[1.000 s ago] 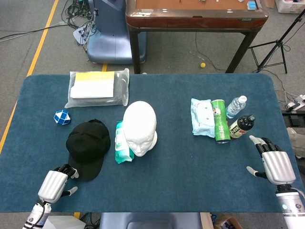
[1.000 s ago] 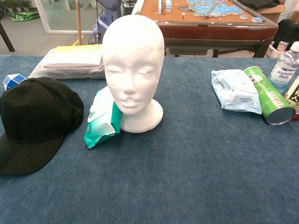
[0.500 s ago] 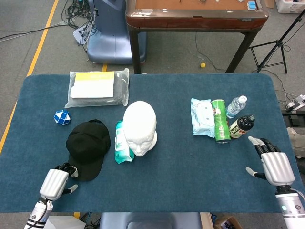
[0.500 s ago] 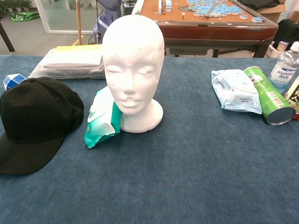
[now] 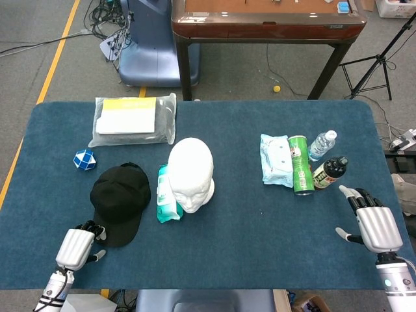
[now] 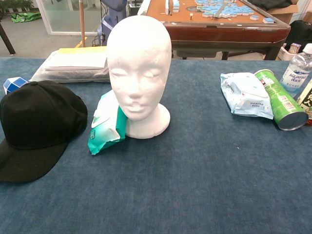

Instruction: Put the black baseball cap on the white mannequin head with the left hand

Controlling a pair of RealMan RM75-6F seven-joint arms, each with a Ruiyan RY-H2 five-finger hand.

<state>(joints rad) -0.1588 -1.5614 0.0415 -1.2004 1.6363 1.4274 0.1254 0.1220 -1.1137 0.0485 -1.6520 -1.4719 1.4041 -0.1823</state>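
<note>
The black baseball cap [image 5: 120, 195] [image 6: 36, 122] lies flat on the blue table, brim toward me, left of the white mannequin head [image 5: 190, 170] [image 6: 139, 68]. The head stands upright and bare, facing me. My left hand [image 5: 77, 246] is at the table's near left edge. Its bent fingertips sit just beside the brim's left corner and its thumb sticks out; it holds nothing. My right hand [image 5: 374, 224] hovers near the right front edge, fingers spread and empty. Neither hand shows in the chest view.
A green wipes pack [image 5: 167, 195] [image 6: 105, 126] leans against the mannequin's base. A bagged paper stack [image 5: 133, 119] and a blue-white cube [image 5: 84, 158] lie behind the cap. At the right are a pale blue pack [image 5: 275, 160], a green can [image 5: 299, 164], a water bottle [image 5: 322, 144] and a dark bottle [image 5: 328, 171].
My left hand has moved slightly down and toward the cap's brim. The cap, the mannequin head and my right hand have barely moved.
</note>
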